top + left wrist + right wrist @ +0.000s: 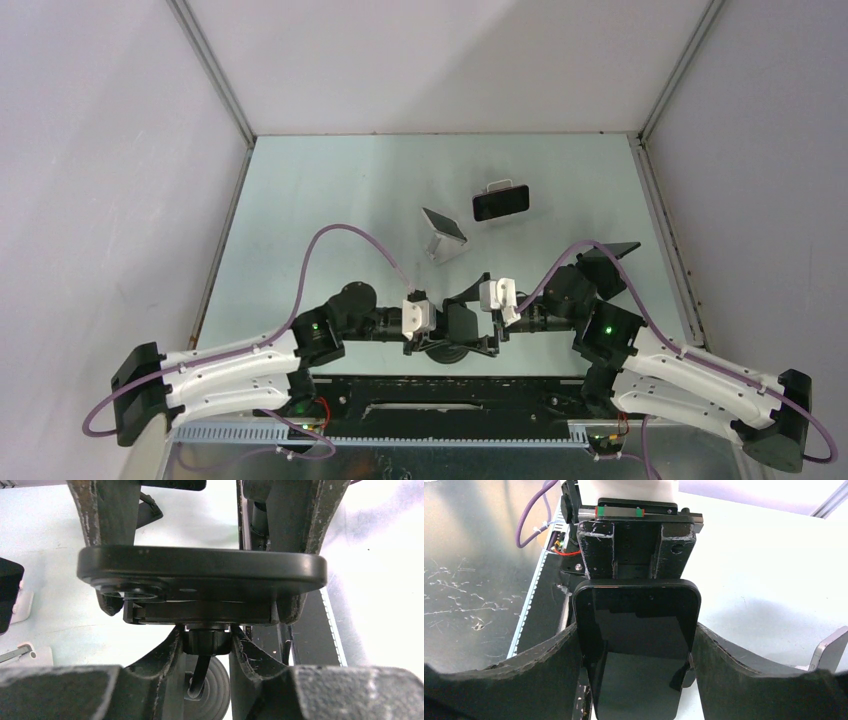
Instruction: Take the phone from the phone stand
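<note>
Left claw (205, 649) is clamped on the phone stand (200, 613). Its two fingers (150, 680) are pressed in from either side of the round joint under the stand's black cradle. In the left wrist view that joint sits dead centre, with the stand's thin stem dropping away toward 6 o'clock.

Over to the right claw (636, 666). It's pinching the phone (636, 630), one worn black finger (539, 672) hard against each long edge, and the dark screen faces the right wrist camera. At 12 o'clock from the phone in that view you can see the body of the left claw facing it.

So where's the phone? Seen edge-on from the left wrist, its black case lies flat across the cradle and touches it, so it's seated on the stand. From the top camera, the two claws meet nose to nose at 6 o'clock on the bench (330, 200), just ahead of the arm bases, with phone and stand between them.

Elsewhere on the bench, a silver stand (443, 236) sits at 12 o'clock from the claws. A second phone (500, 202) leans in a white holder at 1 o'clock, well apart from the action.
</note>
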{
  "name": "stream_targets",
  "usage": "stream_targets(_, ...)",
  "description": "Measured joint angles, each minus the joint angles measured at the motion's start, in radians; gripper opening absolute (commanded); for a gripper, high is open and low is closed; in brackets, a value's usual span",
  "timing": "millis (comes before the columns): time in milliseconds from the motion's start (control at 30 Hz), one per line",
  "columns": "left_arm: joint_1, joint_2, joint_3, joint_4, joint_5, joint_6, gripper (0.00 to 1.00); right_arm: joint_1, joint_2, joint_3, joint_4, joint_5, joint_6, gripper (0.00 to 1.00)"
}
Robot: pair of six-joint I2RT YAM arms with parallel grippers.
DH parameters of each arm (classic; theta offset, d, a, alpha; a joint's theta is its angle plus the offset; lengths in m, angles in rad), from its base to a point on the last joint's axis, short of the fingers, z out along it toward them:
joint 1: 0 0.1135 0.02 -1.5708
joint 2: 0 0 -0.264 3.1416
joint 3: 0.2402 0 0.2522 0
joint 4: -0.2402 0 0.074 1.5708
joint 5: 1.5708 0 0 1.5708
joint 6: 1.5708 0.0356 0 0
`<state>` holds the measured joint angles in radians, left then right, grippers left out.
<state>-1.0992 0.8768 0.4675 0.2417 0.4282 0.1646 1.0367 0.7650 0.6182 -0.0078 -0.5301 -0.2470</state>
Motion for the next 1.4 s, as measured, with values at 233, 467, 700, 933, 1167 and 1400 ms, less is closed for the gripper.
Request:
stream_targets(233, -0.001, -0.008, 0.000, -0.008, -0.007, -0.004, 0.00, 0.000, -0.003, 0.000, -0.001, 0.001, 0.002, 0.96)
stream_targets(467, -0.002, -0.042, -0.015, -0.020, -0.008, 0.003, 0.00, 0.002, -0.045, 0.000, -0.005, -0.004, 0.016, 0.99)
stream_targets(700, -0.002, -0.056, -0.015, -0.040, -0.008, 0.002, 0.00, 0.003, -0.130, 0.000, -0.029, -0.007, 0.065, 0.99)
stream_targets(933, -0.002, -0.111, -0.015, -0.109, -0.029, -0.008, 0.00, 0.003, -0.203, 0.000, -0.072, 0.082, 0.199, 0.99)
stream_targets(1167, -0.002, -0.188, -0.015, -0.167, -0.139, -0.056, 0.00, -0.021, -0.211, 0.005, -0.161, 0.208, 0.362, 0.99)
stream_targets(1400, -0.001, -0.239, -0.037, -0.193, -0.217, -0.114, 0.00, -0.119, -0.173, 0.034, -0.265, 0.253, 0.432, 0.98)
